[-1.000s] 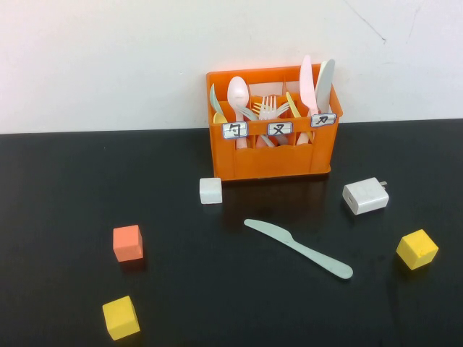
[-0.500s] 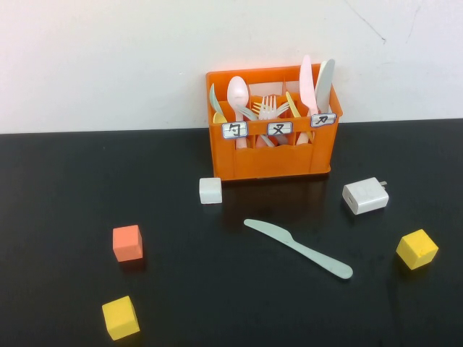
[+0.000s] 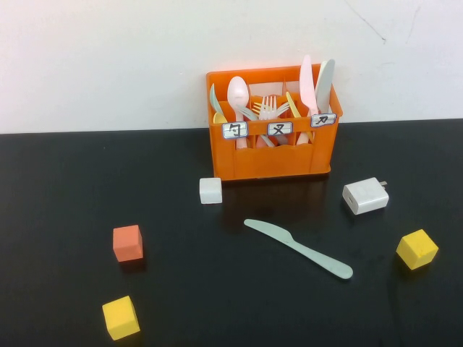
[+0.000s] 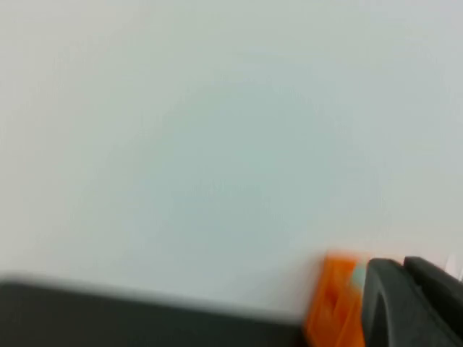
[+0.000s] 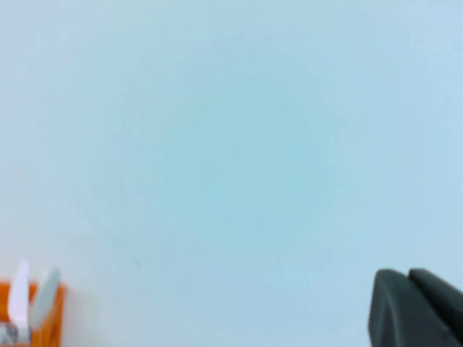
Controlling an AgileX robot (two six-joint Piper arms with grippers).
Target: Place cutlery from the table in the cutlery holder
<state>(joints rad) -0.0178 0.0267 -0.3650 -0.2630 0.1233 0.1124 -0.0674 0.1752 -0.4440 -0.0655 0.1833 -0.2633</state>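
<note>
Change is not seen over the last second: the grey-green knife is left on the desk, the left hand and right hand are held facing the wall, and their grip cannot be told.

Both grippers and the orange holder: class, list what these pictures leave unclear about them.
- Left gripper: absent from high view; left wrist view's edge cuts it off, so jaws' state unknown.
- Right gripper: likewise, in right wrist view.
- Cutlery holder: its front wall hides the utensils' lower ends.
</note>
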